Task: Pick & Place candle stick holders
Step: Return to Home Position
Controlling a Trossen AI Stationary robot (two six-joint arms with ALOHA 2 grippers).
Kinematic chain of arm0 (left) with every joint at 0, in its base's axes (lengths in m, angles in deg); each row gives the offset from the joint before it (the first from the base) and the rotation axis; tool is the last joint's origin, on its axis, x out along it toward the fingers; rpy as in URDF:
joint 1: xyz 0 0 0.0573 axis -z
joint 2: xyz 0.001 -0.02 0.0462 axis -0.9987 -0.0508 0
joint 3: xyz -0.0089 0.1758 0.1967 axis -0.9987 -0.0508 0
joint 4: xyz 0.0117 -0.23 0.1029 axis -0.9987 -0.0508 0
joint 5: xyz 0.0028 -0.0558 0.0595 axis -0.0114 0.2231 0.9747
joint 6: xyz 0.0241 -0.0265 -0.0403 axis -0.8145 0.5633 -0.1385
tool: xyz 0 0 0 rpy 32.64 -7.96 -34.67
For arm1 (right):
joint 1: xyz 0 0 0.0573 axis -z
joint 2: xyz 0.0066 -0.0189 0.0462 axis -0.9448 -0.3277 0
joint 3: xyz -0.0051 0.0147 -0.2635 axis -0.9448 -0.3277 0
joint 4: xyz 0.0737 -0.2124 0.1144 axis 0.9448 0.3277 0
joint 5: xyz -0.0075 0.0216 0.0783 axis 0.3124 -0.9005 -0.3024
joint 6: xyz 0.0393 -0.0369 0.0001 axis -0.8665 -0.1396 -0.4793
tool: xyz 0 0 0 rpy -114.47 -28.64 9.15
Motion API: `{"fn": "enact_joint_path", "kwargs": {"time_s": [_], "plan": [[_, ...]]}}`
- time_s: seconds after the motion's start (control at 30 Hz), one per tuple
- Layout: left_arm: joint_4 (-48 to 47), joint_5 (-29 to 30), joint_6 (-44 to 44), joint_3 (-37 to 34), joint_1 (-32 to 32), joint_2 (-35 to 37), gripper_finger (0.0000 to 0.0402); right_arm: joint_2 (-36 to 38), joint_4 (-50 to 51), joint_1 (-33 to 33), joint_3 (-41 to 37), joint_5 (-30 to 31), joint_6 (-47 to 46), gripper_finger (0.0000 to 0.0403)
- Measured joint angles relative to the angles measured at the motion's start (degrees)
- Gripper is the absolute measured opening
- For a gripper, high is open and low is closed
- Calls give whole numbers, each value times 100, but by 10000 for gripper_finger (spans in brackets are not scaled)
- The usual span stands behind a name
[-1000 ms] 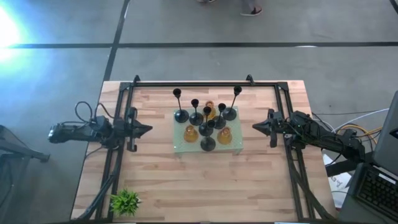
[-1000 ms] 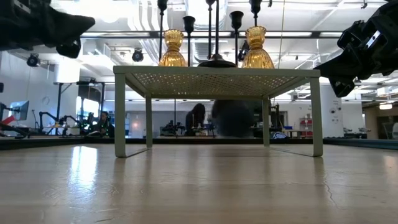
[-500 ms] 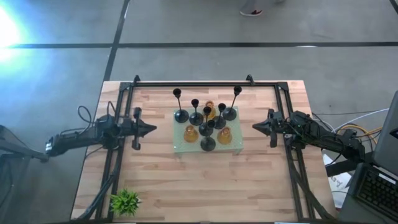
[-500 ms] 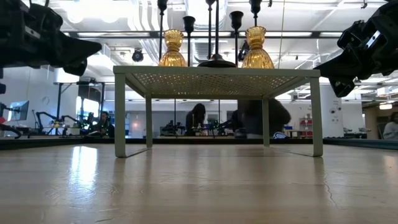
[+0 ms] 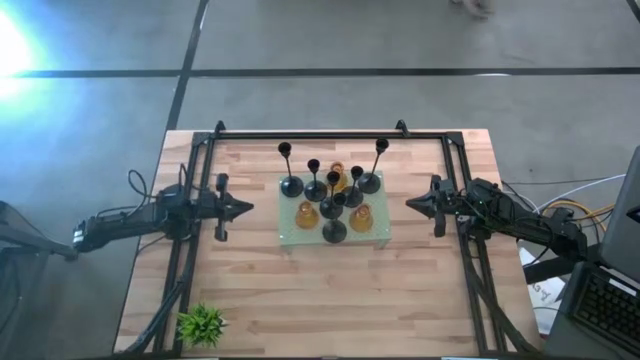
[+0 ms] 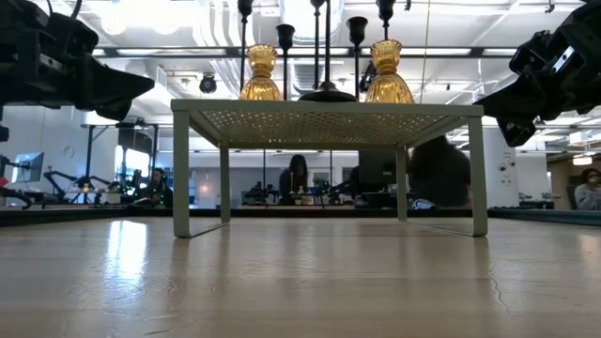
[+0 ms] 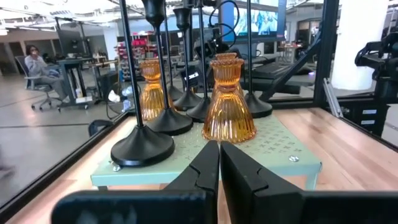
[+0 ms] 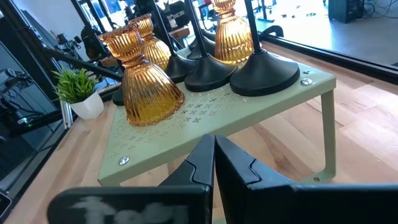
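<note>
- Fingers pressed together, nothing held: left gripper (image 5: 243, 208). The pale green perforated metal shelf (image 5: 288, 238) sits just ahead of its tips.
- The right gripper (image 5: 410, 204) is likewise closed and empty, facing the shelf's opposite side.
- Between the two, on the shelf: black domed-base, thin-stemmed candle stick holders (image 5: 333, 231) and squat amber ribbed-glass holders (image 5: 306, 214), all upright and crowded.
- Risk: any forward drift of the left gripper could bump the shelf and topple the tall stems.
- Versus a second ago: the left gripper has edged nearer the shelf; the right gripper and holders are unchanged.
</note>
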Motion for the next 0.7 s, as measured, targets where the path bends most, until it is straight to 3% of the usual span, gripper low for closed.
{"fn": "enact_joint_path", "kwargs": {"time_s": [0.43, 0.7], "plan": [[2, -9, 7, -7, 0, 0, 21, 121, 2, -18, 0, 2, 0, 8], [7, -15, 7, -11, 2, -12, 21, 129, -35, -383, -2, 0, -56, 8]]}}
